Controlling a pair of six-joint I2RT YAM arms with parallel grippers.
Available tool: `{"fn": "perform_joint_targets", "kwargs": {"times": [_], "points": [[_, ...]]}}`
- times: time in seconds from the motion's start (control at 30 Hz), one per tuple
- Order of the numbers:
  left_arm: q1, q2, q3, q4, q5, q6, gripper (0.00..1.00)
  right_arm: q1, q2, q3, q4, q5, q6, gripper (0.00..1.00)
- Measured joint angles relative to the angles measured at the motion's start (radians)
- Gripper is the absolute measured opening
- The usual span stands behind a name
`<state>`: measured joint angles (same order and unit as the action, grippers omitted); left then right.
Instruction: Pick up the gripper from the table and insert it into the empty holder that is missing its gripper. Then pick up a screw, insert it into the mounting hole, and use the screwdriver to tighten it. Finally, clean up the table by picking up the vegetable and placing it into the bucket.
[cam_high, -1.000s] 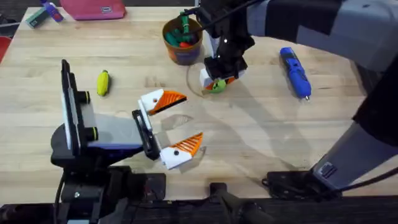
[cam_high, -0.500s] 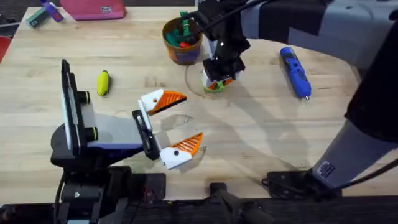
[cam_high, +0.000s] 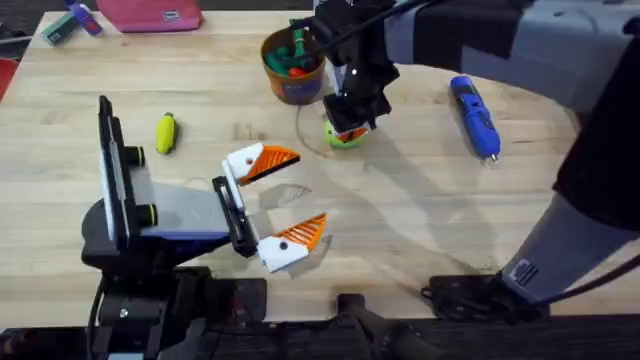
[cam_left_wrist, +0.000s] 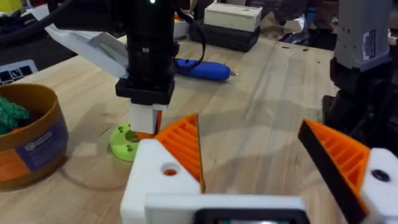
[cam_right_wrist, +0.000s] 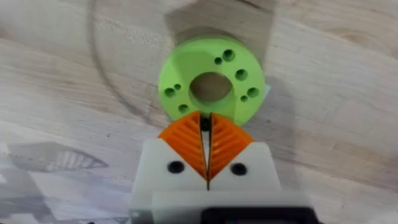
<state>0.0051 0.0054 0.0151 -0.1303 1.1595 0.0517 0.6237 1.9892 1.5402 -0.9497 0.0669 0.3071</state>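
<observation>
Pinching what seems a tiny dark screw at the green ring beside the bucket, the right hand has its pads nearly together, and so thin a hold may let the screw slip on lifting; the left hand stands wide.

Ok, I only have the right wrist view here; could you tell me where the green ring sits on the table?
Observer: The green ring lies just right of the bucket, a little nearer the arms' bases.
Operator: Thank you. What lies farther right of it?
Observer: The screwdriver lies flat on the table there, with nothing touching it.
Operator: And what is the other arm doing?
Observer: The left gripper is open and empty, nearer the bases than the ring.
</observation>
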Motion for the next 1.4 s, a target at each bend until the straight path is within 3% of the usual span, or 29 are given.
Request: {"fn": "perform_joint_targets", "kwargs": {"times": [0.53, 0.67, 1.03, 1.23, 1.4], "points": [[0.000, 0.000, 0.000, 0.000, 0.000, 0.000, 0.970, 0.004, -0.006, 0.050, -0.073, 0.000, 0.000, 0.006], [0.000, 0.000, 0.000, 0.000, 0.000, 0.000, 0.970, 0.004, -0.044, 0.142, -0.166, 0.000, 0.000, 0.006], [0.000, 0.000, 0.000, 0.000, 0.000, 0.000, 0.970, 0.016, -0.103, 0.531, -0.437, 0.005, -0.040, 0.006], [0.000, 0.000, 0.000, 0.000, 0.000, 0.000, 0.970, 0.081, -0.103, 0.694, -0.539, 0.009, -0.098, 0.006], [0.000, 0.000, 0.000, 0.000, 0.000, 0.000, 0.970, 0.177, -0.103, 0.735, -0.546, 0.050, -0.141, 0.006]]}}
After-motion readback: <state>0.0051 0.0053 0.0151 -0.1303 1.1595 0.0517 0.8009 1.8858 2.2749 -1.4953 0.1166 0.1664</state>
